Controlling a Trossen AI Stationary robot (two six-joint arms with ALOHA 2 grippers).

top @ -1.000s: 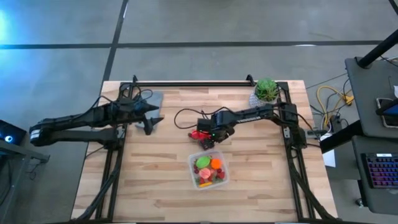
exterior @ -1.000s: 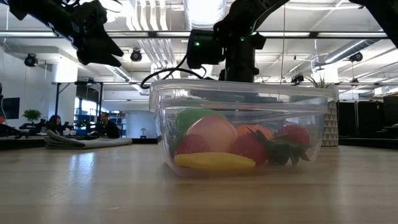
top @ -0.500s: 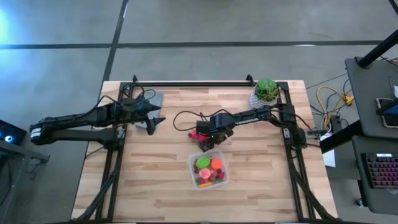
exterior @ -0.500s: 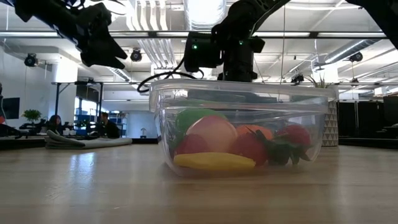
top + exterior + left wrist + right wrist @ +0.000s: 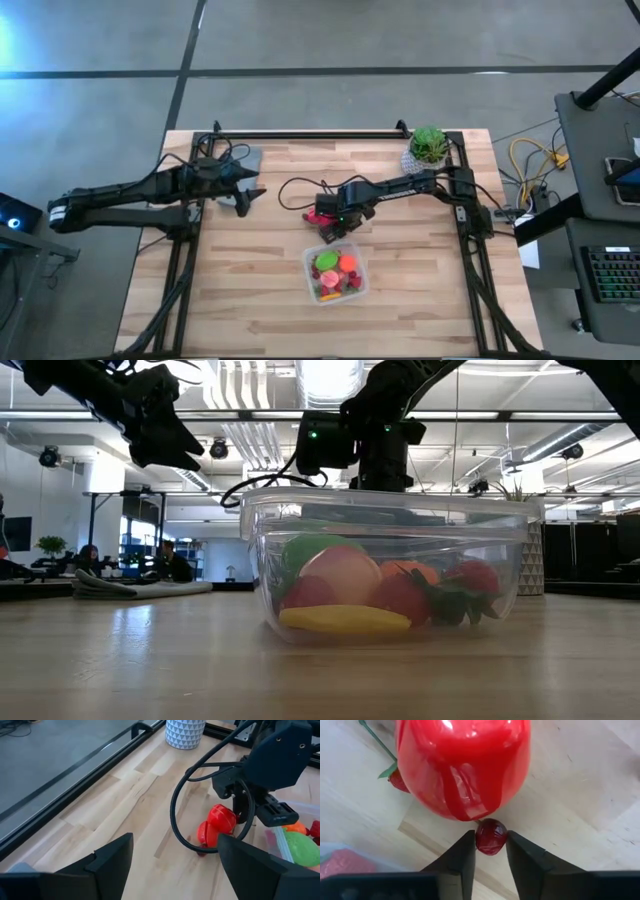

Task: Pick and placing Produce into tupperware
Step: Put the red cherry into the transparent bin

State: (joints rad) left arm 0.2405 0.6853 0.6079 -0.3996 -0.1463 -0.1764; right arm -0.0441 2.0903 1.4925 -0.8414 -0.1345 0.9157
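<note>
The right gripper (image 5: 490,851) is pinching a tiny red berry (image 5: 491,836) between narrow fingers, just beside the red pepper (image 5: 462,765) on the counter (image 5: 250,290), at twelve o'clock from the tupperware (image 5: 336,275). Next comes lifting and carrying it over. The left gripper (image 5: 172,862) is waiting, fingers wide.

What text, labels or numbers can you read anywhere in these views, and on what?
No readable text in any view.
The tupperware, the red produce and the white plant pot carry no labels; the pot shows only a triangle pattern.
The lit keyboard beside the table is too small to read.
</note>
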